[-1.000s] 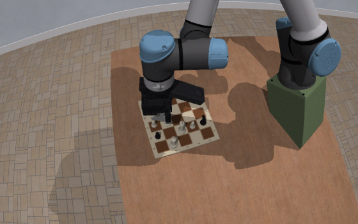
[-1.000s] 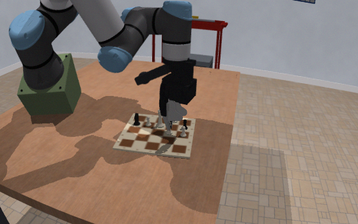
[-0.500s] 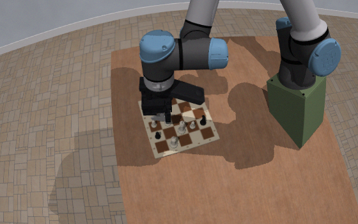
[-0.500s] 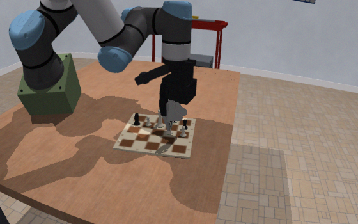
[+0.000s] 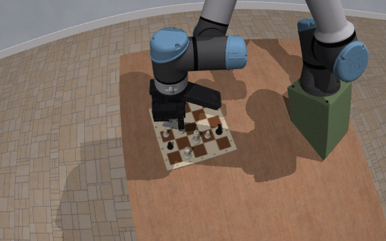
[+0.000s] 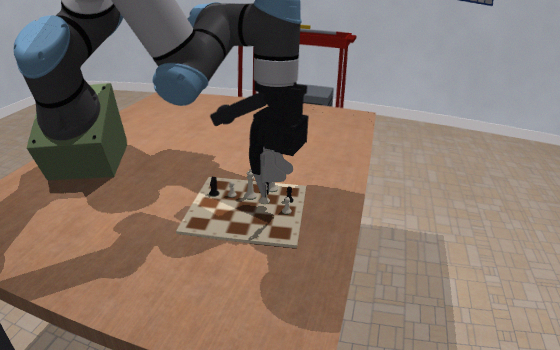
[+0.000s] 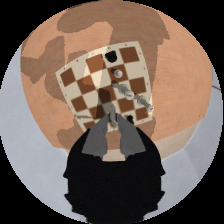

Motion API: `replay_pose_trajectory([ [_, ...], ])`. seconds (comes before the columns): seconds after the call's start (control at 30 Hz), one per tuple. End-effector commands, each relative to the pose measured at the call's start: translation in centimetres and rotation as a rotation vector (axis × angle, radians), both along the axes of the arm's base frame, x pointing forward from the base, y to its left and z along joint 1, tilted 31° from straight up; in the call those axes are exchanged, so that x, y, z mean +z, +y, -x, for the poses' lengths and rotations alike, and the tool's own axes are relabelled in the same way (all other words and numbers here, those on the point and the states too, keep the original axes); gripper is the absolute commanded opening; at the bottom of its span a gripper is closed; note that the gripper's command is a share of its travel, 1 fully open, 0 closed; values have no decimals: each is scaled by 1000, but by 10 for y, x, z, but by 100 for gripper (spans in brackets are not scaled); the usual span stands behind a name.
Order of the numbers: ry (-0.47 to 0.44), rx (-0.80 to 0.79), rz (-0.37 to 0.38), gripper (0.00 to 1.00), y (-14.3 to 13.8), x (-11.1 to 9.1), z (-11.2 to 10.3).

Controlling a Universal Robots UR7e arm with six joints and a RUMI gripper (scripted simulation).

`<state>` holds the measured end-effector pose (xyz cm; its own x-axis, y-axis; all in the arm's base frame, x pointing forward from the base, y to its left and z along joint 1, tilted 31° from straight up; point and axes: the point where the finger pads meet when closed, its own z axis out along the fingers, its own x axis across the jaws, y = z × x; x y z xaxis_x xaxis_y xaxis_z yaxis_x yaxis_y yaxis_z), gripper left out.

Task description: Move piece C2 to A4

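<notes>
Currently the gripper (image 5: 180, 128) is clamped on a small white piece (image 5: 181, 130) at the upper left part of the chessboard (image 5: 216, 153), mid-frame in the top view. Whether the piece's base touches its square cannot be judged. Two black pieces (image 5: 219, 129) stand apart.

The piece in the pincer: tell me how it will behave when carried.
The piece looks small and rigid, so probably light, without flex. The pincer grips a narrow rounded body, so it might slip or twist. Standing on a small base, it could tip when set down.
</notes>
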<state>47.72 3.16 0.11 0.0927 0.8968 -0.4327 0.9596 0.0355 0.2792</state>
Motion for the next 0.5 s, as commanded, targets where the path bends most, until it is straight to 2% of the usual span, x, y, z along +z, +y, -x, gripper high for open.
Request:
replay_pose_trajectory([
  [0.0, -1, 0, 0, 0, 11, 22, 6],
  [0.27, -1, 0, 0, 0, 31, 61, 18],
  [0.47, -1, 0, 0, 0, 36, 71, 22],
])
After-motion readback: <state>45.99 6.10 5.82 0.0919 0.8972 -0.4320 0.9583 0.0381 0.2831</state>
